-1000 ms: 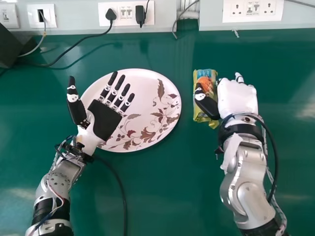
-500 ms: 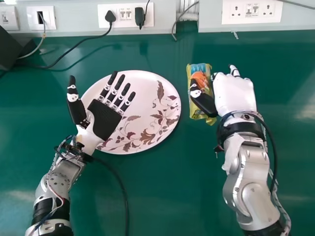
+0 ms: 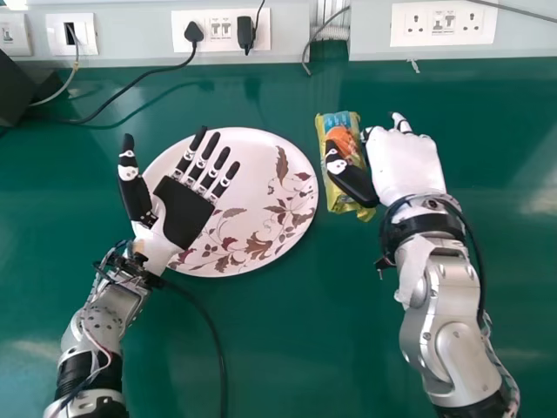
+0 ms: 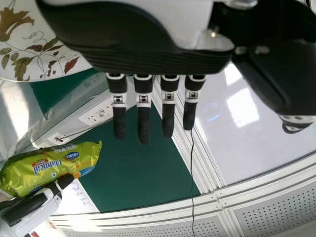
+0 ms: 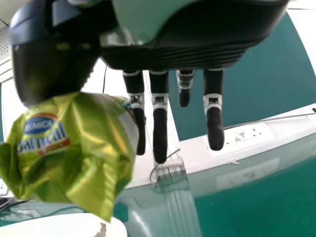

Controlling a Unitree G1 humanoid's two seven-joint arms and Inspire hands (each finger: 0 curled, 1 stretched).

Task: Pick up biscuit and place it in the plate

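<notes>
My right hand [image 3: 402, 164] is right of the plate in the head view, its thumb across the yellow-green biscuit packet [image 3: 338, 197], which it pinches against the fingers. In the right wrist view the packet [image 5: 74, 148] hangs beside the fingers of my right hand [image 5: 159, 118]. The left wrist view shows the packet [image 4: 49, 165] off the table. My left hand [image 3: 184, 213] lies palm up over the left part of the floral plate [image 3: 261, 157], fingers straight and holding nothing; its fingers also show in the left wrist view, by my left hand [image 4: 143, 116].
Wall sockets [image 3: 442, 23] and plugged-in cables [image 3: 130, 80] line the back of the green table [image 3: 287, 348]. A dark box [image 3: 17, 87] stands at the far left corner. A cable runs from the left wrist toward the front edge.
My right hand has moved left with the packet, bringing it close to the plate's right rim. The left hand has kept still.
</notes>
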